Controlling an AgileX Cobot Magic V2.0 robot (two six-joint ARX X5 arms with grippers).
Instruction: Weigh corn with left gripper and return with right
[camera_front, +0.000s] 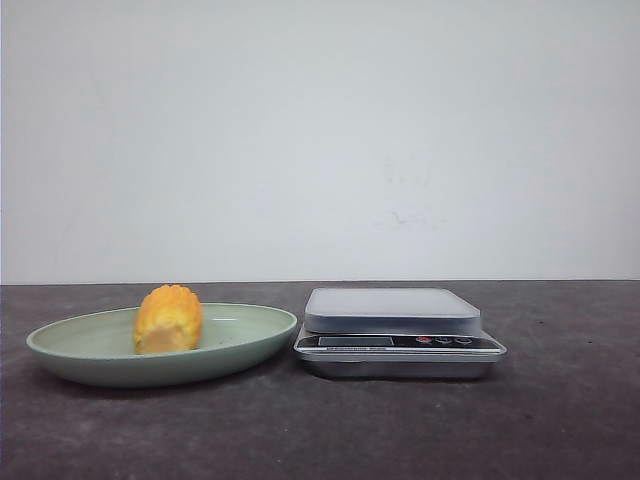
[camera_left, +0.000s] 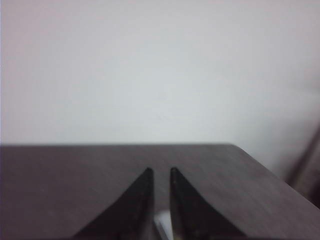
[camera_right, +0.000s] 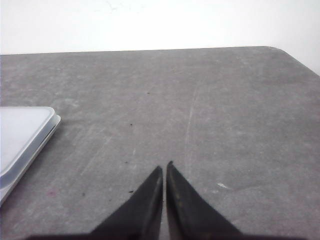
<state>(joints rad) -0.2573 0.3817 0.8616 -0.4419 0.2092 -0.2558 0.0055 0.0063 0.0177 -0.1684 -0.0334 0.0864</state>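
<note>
The corn (camera_front: 168, 318), a stubby yellow-orange cob piece, stands in a pale green plate (camera_front: 60, 345) at the left of the table. A silver kitchen scale (camera_front: 392, 310) with an empty platform sits just right of the plate. Neither gripper shows in the front view. My left gripper (camera_left: 160, 171) hangs over bare dark table with only a narrow slit between its fingers, most likely holding something small; neither corn nor plate shows in its view. My right gripper (camera_right: 164, 166) is shut and empty over bare table, with a corner of the scale (camera_right: 20, 135) off to one side.
A white wall stands behind the table's far edge (camera_front: 320, 282). The right wrist view shows the table's rounded far corner (camera_right: 280, 50). Bare tabletop lies in front of the plate and scale.
</note>
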